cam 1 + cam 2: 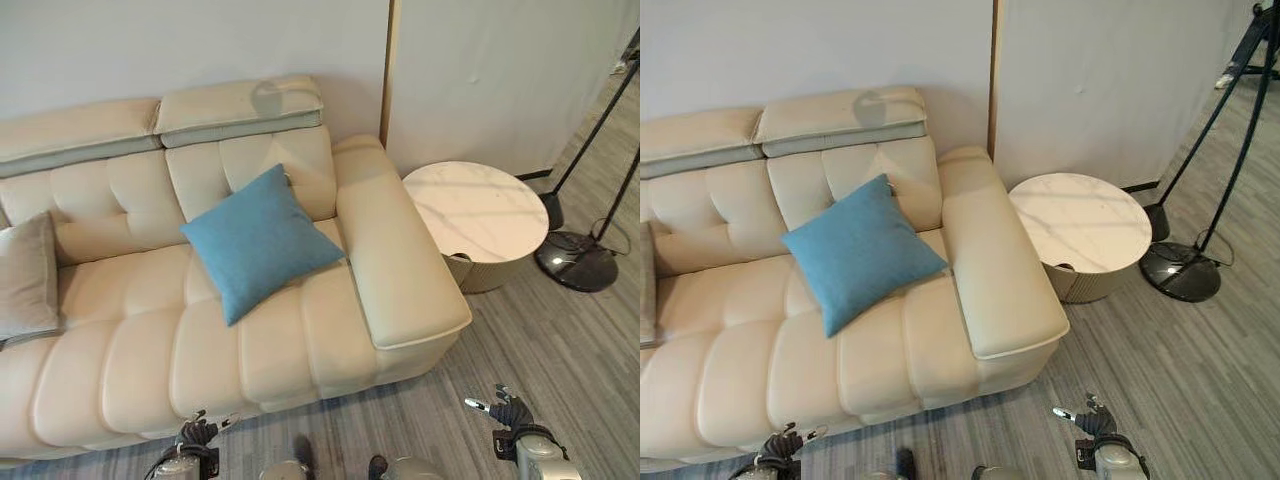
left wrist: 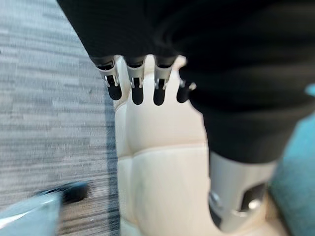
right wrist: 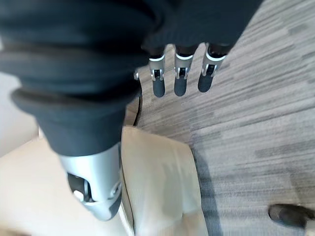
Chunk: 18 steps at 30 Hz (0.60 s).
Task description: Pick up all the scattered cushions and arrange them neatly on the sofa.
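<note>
Left robot hand [image 1: 197,432] and right robot hand [image 1: 509,411] relaxed, empty; sofa [image 1: 300,340] bears two cushions: blue cushion [image 1: 258,242], grey cushion [image 1: 27,275].

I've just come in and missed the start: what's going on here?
The robot stands facing the cream sofa with both hands low and holding nothing: left hand, right hand, fingers relaxed. A blue cushion leans against the backrest and a grey cushion sits further along the seat. A round marble-topped table stands beside the armrest.

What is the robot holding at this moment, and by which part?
Nothing is held. The left hand and the right hand hang empty with relaxed fingers, low in front of the sofa. The blue cushion lies on the seat untouched.
</note>
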Available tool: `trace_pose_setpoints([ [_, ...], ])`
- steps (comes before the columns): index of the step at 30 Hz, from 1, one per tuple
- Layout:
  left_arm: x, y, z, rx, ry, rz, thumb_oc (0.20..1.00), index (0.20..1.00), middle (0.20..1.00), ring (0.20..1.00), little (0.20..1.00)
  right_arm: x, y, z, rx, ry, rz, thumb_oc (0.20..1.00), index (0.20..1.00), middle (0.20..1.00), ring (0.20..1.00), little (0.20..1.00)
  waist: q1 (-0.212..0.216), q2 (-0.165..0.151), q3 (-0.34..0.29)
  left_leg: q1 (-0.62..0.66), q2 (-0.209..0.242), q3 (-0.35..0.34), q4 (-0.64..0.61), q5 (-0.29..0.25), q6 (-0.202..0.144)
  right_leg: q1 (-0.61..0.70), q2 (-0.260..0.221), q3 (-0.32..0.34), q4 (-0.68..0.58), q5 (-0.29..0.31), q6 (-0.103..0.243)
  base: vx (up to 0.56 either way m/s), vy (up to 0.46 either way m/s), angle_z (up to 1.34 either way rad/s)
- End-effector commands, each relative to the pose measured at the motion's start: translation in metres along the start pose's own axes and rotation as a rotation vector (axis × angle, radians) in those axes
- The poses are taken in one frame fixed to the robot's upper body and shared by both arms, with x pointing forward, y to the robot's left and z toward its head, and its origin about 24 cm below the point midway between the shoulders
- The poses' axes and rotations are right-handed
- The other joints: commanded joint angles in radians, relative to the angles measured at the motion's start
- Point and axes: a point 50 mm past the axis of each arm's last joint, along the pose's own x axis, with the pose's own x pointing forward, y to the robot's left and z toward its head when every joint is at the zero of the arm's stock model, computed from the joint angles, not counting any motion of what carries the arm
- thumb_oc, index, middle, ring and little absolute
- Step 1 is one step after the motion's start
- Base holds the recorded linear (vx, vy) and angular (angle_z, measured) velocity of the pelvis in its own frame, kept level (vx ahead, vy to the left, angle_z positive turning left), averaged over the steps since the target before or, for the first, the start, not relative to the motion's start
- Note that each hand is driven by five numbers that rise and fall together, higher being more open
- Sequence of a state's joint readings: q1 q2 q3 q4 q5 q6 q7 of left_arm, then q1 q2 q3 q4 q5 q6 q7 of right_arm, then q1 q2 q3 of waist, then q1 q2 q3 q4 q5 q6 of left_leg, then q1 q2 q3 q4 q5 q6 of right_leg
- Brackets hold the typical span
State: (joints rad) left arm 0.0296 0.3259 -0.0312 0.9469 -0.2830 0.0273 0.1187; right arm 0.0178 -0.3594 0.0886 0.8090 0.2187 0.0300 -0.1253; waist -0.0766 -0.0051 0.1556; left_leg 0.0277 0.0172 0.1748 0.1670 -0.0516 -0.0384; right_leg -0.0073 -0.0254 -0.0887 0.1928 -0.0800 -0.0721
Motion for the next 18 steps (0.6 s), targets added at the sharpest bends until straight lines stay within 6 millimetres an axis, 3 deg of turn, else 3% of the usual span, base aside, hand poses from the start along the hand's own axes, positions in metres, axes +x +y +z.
trace_pose_setpoints([
  [1,0.003,0.004,0.019,0.042,-0.072,0.011,1.000,1.000,1.000,1.000,1.000,0.006,0.003,0.024,0.055,-0.075,-0.005,1.000,1.000,1.000,1.000,1.000,-0.007,-0.018,0.003,0.016,-0.048,-0.001,-0.049,-0.073,0.038,0.039,0.028,0.015,-0.215,0.028,0.123,-0.18,0.092,0.19],
  [3,0.003,0.003,0.019,0.042,-0.071,0.008,1.000,1.000,1.000,1.000,1.000,0.006,0.003,0.022,0.056,-0.069,-0.007,1.000,1.000,1.000,1.000,1.000,-0.015,-0.008,-0.002,0.038,-0.041,0.009,-0.100,-0.060,0.036,0.018,0.032,0.006,-0.208,0.032,0.126,-0.17,0.101,0.22],
  [4,0.002,0.000,0.020,0.051,-0.074,0.002,1.000,1.000,1.000,1.000,1.000,0.005,0.005,0.019,0.057,-0.060,-0.006,1.000,1.000,1.000,1.000,1.000,-0.026,0.004,-0.009,0.054,-0.040,0.002,-0.199,-0.025,0.035,-0.011,0.034,-0.013,-0.197,0.039,0.128,-0.19,0.131,0.16],
  [7,0.003,0.002,0.020,0.065,-0.067,0.013,1.000,1.000,1.000,1.000,1.000,0.005,0.008,0.015,0.069,-0.042,-0.008,1.000,1.000,1.000,1.000,1.000,-0.026,0.004,-0.013,0.065,-0.044,-0.013,-0.254,-0.006,0.034,-0.032,0.029,-0.029,-0.191,0.056,0.134,-0.16,0.131,0.24],
  [18,0.003,0.007,0.008,0.100,-0.015,0.031,1.000,1.000,1.000,1.000,1.000,0.005,0.020,0.000,0.039,0.037,0.018,1.000,1.000,1.000,1.000,1.000,-0.002,-0.015,-0.022,0.066,-0.061,0.012,-0.254,-0.006,0.055,-0.022,0.014,-0.013,-0.233,0.111,0.159,-0.07,0.092,-0.01],
])
